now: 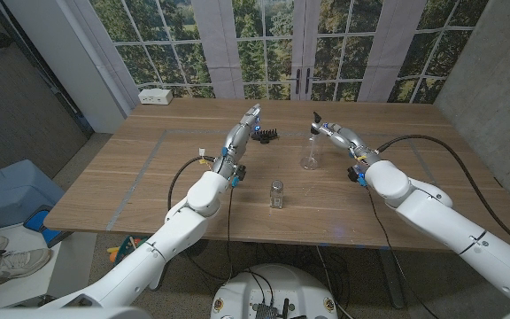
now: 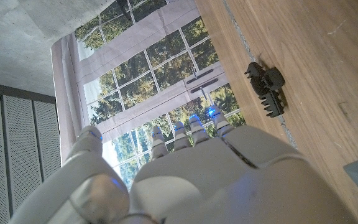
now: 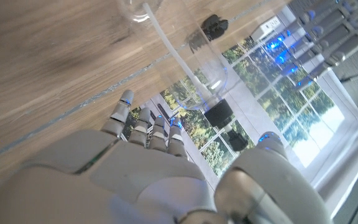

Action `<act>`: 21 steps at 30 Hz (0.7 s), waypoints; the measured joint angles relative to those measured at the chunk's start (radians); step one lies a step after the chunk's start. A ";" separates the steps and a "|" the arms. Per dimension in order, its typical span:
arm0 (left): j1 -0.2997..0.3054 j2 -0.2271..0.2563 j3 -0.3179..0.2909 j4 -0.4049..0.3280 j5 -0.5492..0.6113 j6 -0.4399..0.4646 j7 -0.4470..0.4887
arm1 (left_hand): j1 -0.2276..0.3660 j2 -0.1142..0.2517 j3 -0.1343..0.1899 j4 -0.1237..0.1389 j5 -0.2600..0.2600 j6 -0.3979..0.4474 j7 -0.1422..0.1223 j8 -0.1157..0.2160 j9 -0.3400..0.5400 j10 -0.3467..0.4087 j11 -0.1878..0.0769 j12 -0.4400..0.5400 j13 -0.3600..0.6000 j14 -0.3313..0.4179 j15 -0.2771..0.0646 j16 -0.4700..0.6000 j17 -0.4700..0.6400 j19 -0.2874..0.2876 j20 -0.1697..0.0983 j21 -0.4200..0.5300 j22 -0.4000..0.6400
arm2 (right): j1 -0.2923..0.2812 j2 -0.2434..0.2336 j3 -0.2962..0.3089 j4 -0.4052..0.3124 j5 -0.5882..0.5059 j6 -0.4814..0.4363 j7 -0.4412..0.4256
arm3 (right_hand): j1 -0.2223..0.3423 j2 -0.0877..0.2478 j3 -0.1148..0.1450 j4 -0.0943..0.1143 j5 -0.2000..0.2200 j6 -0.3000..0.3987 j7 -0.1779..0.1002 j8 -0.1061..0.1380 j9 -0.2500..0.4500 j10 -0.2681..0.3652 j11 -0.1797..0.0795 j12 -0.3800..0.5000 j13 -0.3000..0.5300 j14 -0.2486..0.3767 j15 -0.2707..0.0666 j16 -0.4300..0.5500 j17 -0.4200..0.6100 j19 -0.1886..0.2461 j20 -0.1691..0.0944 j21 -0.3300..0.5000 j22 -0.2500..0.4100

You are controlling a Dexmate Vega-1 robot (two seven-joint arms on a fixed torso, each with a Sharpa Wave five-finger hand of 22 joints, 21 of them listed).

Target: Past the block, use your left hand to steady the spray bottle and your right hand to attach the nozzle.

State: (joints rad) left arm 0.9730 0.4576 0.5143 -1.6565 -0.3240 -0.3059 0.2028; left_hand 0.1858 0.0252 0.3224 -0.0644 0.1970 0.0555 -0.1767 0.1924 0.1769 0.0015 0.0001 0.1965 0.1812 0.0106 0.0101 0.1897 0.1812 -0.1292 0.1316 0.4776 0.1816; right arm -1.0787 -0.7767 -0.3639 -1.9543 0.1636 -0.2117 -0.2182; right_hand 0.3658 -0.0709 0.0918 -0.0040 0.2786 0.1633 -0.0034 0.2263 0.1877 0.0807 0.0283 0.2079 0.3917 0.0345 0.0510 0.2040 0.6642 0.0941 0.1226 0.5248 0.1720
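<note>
Hands raised over the desk [image 1: 149, 168], spray bottle [image 1: 310, 152] standing just right of frame centre.

Right hand [image 1: 326, 130] hovers open beside the nozzle [image 3: 219, 113] at the bottle's top, its clear tube [image 3: 173, 46] running down inside. Left hand [image 1: 246, 126] hovers in the upper middle, fingers [image 2: 185, 134] extended, parted and holding nothing, just beside a black toothed part [image 1: 268, 136]. A small glass block [image 1: 277, 194] stands at lower centre, apart from the bottle.

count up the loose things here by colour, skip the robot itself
clear: 2, the spray bottle and the small container
black: 2, the nozzle at the bottle's top and the toothed piece
white: 1, the box at the table's far edge
total: 5
</note>
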 measured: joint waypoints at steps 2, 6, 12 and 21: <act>0.002 0.004 -0.002 -0.003 0.000 0.000 0.000 | 0.000 0.000 -0.001 -0.003 0.000 0.000 0.000 0.000 0.000 0.000 0.000 0.000 0.000 -0.005 -0.005 0.000 0.000 0.011 -0.012 0.000 0.000 | -0.006 0.007 0.009 0.022 0.034 0.077 0.004 | -0.003 0.003 -0.003 0.003 0.000 0.008 0.001 0.000 -0.002 0.007 -0.007 0.000 -0.010 -0.003 -0.005 0.000 -0.011 0.004 -0.026 -0.004 0.000; 0.005 0.011 -0.007 -0.007 0.000 0.000 0.000 | 0.000 0.000 0.002 -0.008 0.000 0.000 0.000 0.000 0.000 -0.003 -0.003 0.000 0.000 -0.003 -0.013 0.000 0.000 0.032 -0.032 0.000 0.000 | -0.020 0.032 0.030 0.078 0.084 0.196 0.010 | -0.007 0.007 -0.003 0.003 0.000 0.022 0.009 0.000 -0.002 0.016 -0.005 0.000 -0.026 -0.012 -0.015 -0.008 -0.032 0.010 -0.067 -0.014 0.000; 0.008 0.020 -0.011 -0.010 -0.003 0.004 -0.006 | 0.000 0.000 0.003 -0.012 0.000 0.000 0.000 0.000 0.000 -0.004 -0.004 0.000 0.000 -0.011 -0.021 0.000 0.000 0.040 -0.048 0.000 0.000 | -0.028 0.063 0.046 0.139 0.140 0.322 0.016 | -0.016 0.016 -0.003 0.003 0.000 0.028 0.014 0.000 -0.002 0.018 -0.007 0.000 -0.038 -0.017 -0.019 -0.012 -0.048 0.018 -0.082 -0.018 0.000; 0.006 0.033 -0.016 -0.008 -0.020 0.017 -0.025 | 0.000 0.000 0.009 -0.023 0.000 0.007 -0.001 0.000 0.000 -0.008 -0.008 0.000 0.000 -0.011 -0.032 0.000 0.000 0.055 -0.073 0.000 0.000 | -0.028 0.109 0.059 0.222 0.212 0.446 0.032 | -0.016 0.016 -0.003 0.003 0.000 0.035 0.014 -0.001 -0.002 0.029 -0.007 0.000 -0.051 -0.022 -0.024 -0.016 -0.067 0.029 -0.103 -0.022 0.000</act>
State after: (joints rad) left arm 0.9792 0.4902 0.4987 -1.6641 -0.3443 -0.2891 0.1780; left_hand 0.1859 0.0252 0.3314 -0.0876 0.1970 0.0629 -0.1775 0.1925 0.1770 -0.0068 -0.0082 0.1965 0.1814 0.0000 -0.0217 0.1897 0.1814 -0.0747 0.0585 0.4776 0.1817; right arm -1.1071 -0.6678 -0.3049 -1.7328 0.3753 0.2346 -0.1863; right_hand 0.3501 -0.0548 0.0889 -0.0013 0.2786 0.1984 0.0103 0.2255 0.1860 0.1093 0.0214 0.2078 0.3407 0.0126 0.0266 0.1884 0.5975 0.1230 0.0191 0.5026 0.1722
